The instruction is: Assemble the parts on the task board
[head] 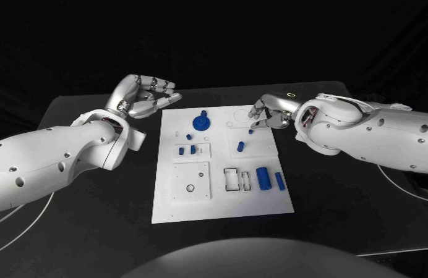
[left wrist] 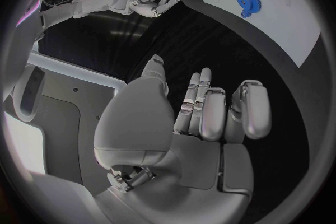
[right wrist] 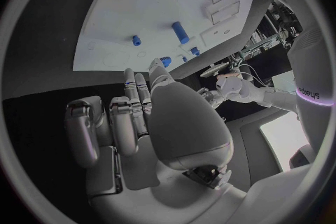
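Two empty hands beside task board (head: pixel 223 167)

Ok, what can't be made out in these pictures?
- Head view: whether the right hand touches the task board; its fingers cover that spot.
- Head view: small parts too tiny to identify.
- Left wrist view: the left hand hides the table beneath it.

bare black table (head: pixel 98 228) around the task board (head: pixel 223 201), blue gear (head: pixel 202 122) standing near its far edge
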